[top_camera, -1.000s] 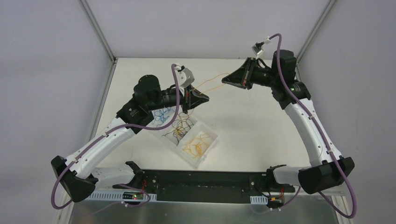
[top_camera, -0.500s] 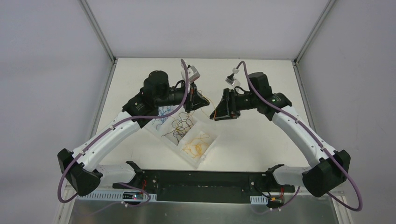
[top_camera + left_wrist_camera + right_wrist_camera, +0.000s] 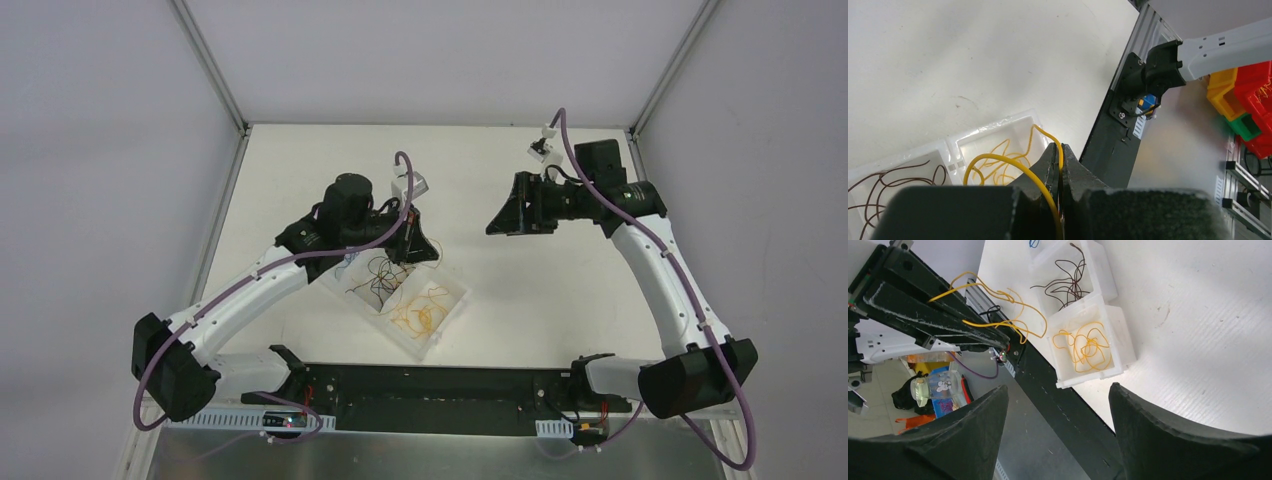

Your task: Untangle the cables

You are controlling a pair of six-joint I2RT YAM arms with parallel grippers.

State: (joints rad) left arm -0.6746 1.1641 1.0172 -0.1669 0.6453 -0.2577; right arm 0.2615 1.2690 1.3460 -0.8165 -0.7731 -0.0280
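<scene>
- The left tool (image 3: 418,246) is clamped shut on a yellow cable (image 3: 993,159); in the left wrist view the wire runs up between the pressed-together fingers (image 3: 1048,160) and arches out to one side in a loop.
- In the right wrist view the same yellow cable (image 3: 1020,322) hangs off the left tool in several loose curls, raised clear of the tray (image 3: 1126,340).
- The left tool hovers over the far part of the tray (image 3: 441,336), which sits on the white counter (image 3: 560,290) in front of the arm bases.
- The tray has three compartments in a row. The end one nearest the bases holds a heap of orange-yellow cables (image 3: 421,316), the middle one holds dark cables (image 3: 380,281), and only a scrap of blue cable (image 3: 1034,244) shows in the third.
- The right tool (image 3: 497,222) stands with its jaws spread wide and nothing between them.
- The right tool is raised above the counter, well apart from the left tool and the tray.
</scene>
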